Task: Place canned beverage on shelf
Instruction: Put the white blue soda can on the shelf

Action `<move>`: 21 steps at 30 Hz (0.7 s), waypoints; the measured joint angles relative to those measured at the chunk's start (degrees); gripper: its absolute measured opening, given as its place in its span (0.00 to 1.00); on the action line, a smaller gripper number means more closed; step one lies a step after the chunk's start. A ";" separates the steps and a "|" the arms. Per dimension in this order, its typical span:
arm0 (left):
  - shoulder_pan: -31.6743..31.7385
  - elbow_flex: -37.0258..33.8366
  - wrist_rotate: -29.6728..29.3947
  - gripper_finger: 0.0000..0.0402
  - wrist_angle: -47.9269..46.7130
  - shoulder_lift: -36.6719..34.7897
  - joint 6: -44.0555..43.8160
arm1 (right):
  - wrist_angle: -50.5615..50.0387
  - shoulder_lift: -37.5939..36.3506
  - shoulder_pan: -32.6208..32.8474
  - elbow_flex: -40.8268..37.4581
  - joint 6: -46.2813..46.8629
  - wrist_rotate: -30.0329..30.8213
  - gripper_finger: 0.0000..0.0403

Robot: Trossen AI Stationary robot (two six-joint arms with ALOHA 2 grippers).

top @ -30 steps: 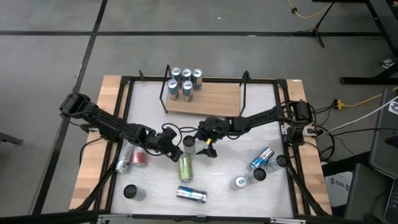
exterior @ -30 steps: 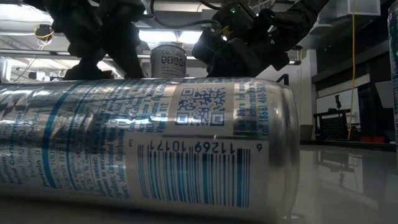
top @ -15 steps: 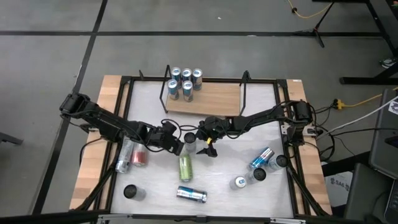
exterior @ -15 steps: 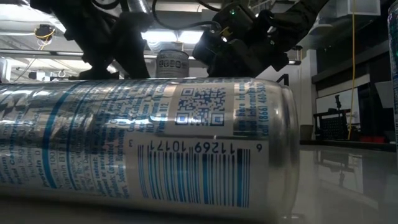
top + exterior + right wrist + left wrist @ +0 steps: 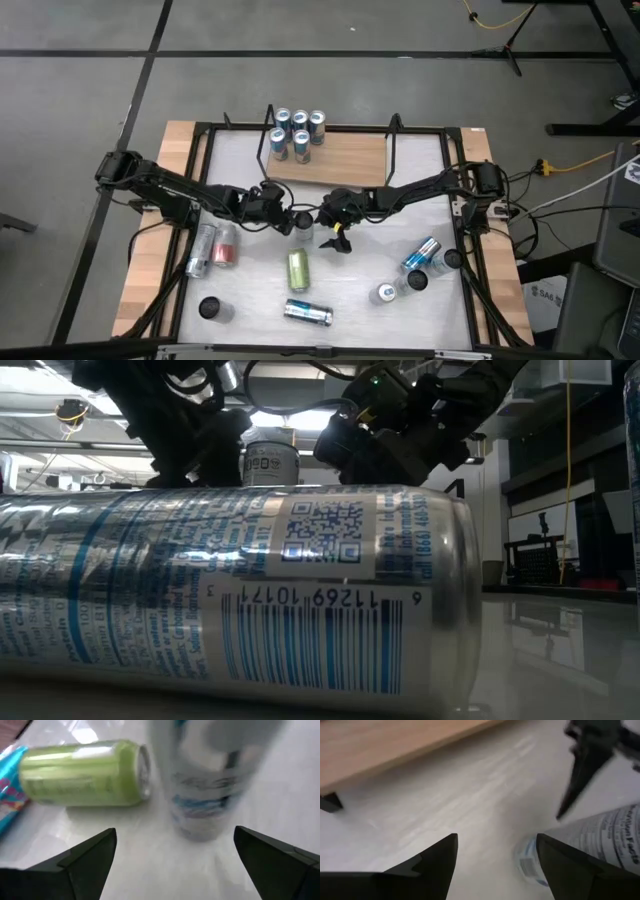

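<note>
Left gripper [image 5: 285,219] fingers are spread with nothing between them, an upright silver can [image 5: 303,222] just beside the tips. Right gripper [image 5: 333,228], fingers wide and empty, faces that can from the other side. A green can [image 5: 298,268] lies nearby. The shelf [image 5: 330,158] carries five cans [image 5: 298,131] at its left end.

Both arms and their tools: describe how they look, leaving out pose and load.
Two slim black jointed arms with loose black cables trailing along them. The left tool and right tool each end in two dark, matte, wedge-shaped fingers. The right one shows a small yellow spot in the high view.
</note>
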 joint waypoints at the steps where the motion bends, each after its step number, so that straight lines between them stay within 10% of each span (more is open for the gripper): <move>1: 0.20 0.06 1.31 0.66 -0.62 -0.37 0.00 | -0.57 -0.48 -0.28 0.01 -0.02 0.96 0.97; 11: -3.71 0.04 13.05 0.66 -2.65 -2.36 -2.54 | -1.88 -4.67 -2.30 0.06 -5.21 5.48 0.97; 21: -9.58 0.04 6.11 0.66 3.26 -2.38 -12.15 | -0.47 -4.65 -0.38 0.03 -5.79 5.36 0.97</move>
